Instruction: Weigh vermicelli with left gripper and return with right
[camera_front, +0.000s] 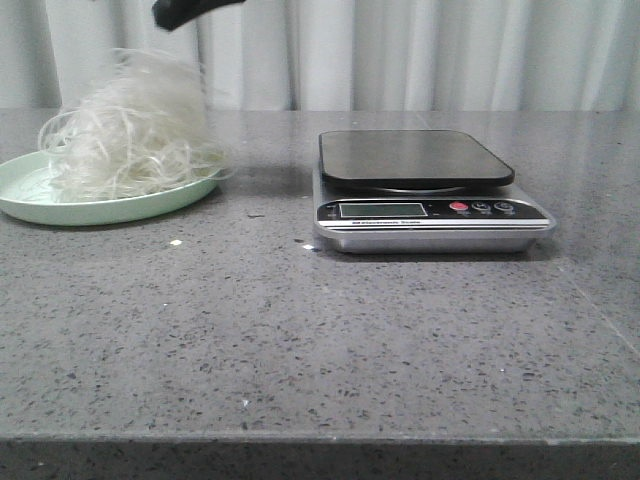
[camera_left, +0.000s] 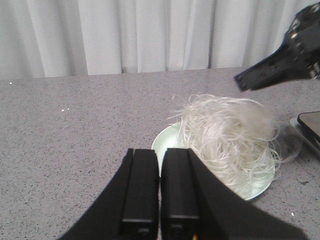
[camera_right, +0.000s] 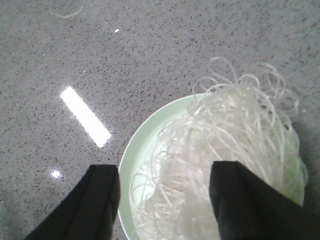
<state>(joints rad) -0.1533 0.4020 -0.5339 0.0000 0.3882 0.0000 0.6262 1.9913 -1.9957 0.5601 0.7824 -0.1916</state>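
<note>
Grey speckled bench (camera_front: 300, 340): vermicelli (camera_front: 135, 130) is lying on its plate (camera_front: 40, 205); right claw (camera_right: 162, 200), open and empty, is hovering above, left claw (camera_left: 159, 200) closed empty; loose strands risk spilling.

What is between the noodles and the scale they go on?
Nothing visible. The vermicelli sits on the green plate, and only bare countertop lies between it and the scale, whose platform is empty.

Nine to ten o'clock: pale green plate (camera_front: 60, 208) heaped with vermicelli (camera_front: 130, 135), a tall soft obstacle.
Above the heap: right gripper (camera_front: 180, 12) hanging just over it, jaws spread wide.
One to two o'clock: scale (camera_front: 425, 190), platform bare.
Between plate and scale: open table (camera_front: 300, 340).
Six o'clock: open counter to the near edge.
</note>
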